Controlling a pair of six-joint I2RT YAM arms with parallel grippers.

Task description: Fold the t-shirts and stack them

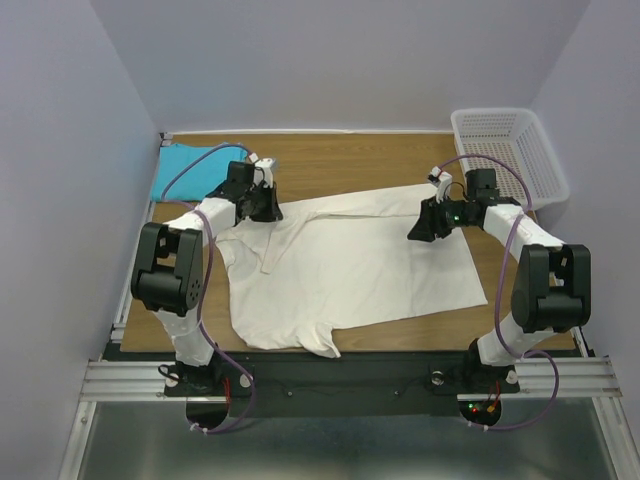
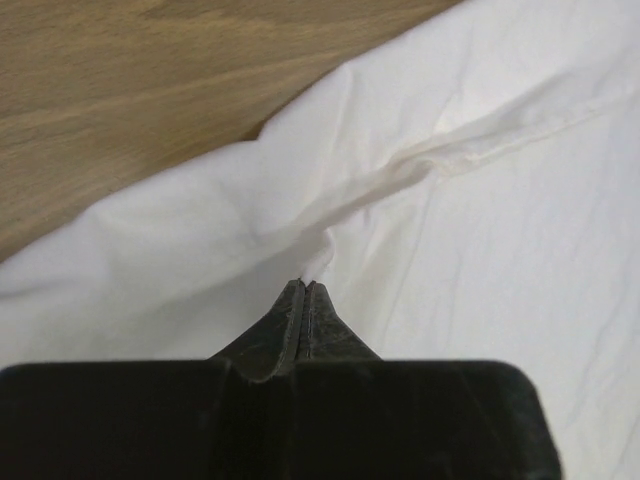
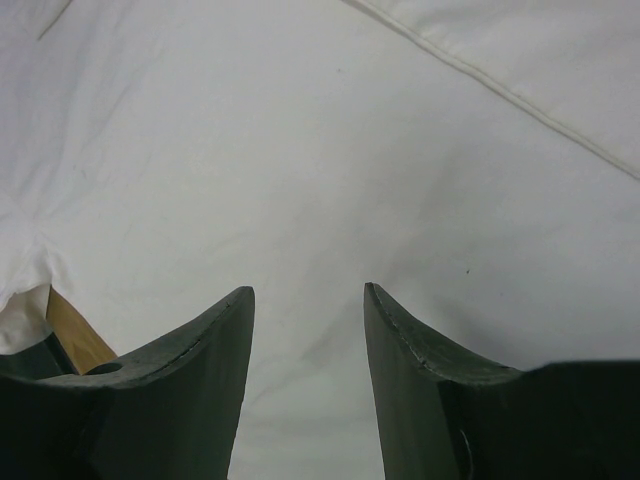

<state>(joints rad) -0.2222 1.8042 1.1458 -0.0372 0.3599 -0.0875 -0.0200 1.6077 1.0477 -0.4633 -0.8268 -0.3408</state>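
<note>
Left wrist: we see left jaws clamped on the cream-white t-shirt (image 2: 500,300); right wrist: right jaws apart over it.

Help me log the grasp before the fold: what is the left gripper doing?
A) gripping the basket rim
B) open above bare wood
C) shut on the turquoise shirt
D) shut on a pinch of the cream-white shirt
D: in the left wrist view the left gripper has its fingers pressed together, with a raised ridge of the cream-white t-shirt running into their tips.
</note>
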